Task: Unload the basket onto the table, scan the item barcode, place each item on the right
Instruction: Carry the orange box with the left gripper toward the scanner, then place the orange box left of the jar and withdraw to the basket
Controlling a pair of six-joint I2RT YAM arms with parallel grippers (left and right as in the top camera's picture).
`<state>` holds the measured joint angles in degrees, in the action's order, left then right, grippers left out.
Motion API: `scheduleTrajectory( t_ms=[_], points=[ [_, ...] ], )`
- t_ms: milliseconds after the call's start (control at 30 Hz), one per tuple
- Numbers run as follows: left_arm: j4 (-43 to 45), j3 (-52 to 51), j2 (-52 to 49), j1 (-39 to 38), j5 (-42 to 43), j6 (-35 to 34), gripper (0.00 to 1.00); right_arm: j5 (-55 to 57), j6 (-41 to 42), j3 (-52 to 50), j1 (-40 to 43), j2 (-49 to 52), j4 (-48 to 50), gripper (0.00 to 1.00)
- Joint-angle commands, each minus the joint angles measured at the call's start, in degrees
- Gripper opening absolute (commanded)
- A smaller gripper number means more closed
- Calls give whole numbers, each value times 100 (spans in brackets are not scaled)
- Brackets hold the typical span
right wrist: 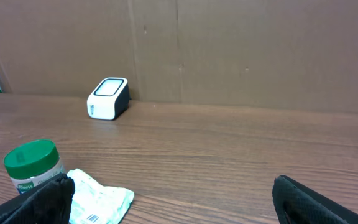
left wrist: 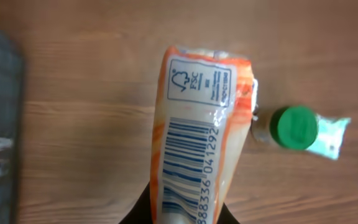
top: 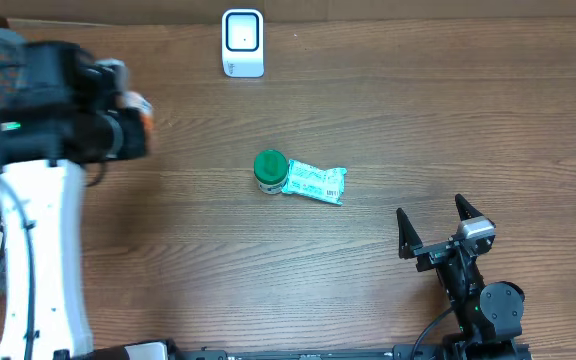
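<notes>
Left claw [left wrist: 185,216], clenched on the orange packet [left wrist: 197,124], has the scanner [top: 243,43] at its two o'clock; right claw [top: 429,206], released, sits farther away.

The orange-and-white plastic film packet [left wrist: 197,143] is glossy, with highlights running over its wrinkled printed skin. The brown table [top: 418,110] has a smooth wood-grain surface with a dull sheen. The small jar with a green plastic lid [top: 270,168] looks smooth and matt on top. The teal-and-white plastic wrapper [top: 316,183] is crinkled and faintly shiny. The white box-shaped scanner [top: 243,42] is smooth plastic with a glossy face. The brown cardboard wall [right wrist: 260,50] is matt.
</notes>
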<state>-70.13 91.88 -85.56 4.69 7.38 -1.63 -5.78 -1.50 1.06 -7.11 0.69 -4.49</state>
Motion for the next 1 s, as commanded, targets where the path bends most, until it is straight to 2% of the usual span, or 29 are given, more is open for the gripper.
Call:
scheduleTrajectory(
  t_ms=[0,167,300,500,633,800,867,967],
  points=[
    [546,-826,-31,-446,-352,-426,5,-26,-7,-59,7,-42,24,100],
    [2155,-2267,-59,-1150,-352,-638,4,-26,-7,-59,7,-42,26,100],
    [2938,-2905,-149,-1473,-354,-894,5,-26,-7,-59,7,-42,26,100],
    [3606,-3355,-341,-1663,-354,-1333,6,-26,-4,-59,7,-42,26,100],
    [3788,-3366,-658,-1672,-345,-1388,7,-26,-7,-59,7,-42,26,100],
    [3886,-3366,-1110,-1674,-258,-1486,28,-26,-4,-61,7,-42,26,100],
    [3960,-3364,-1185,-1672,-195,-1493,43,-26,-4,-59,7,-42,26,100],
    [4013,-3270,-1163,-1668,-197,-1491,56,-26,-4,-61,7,-42,24,100]
  ],
)
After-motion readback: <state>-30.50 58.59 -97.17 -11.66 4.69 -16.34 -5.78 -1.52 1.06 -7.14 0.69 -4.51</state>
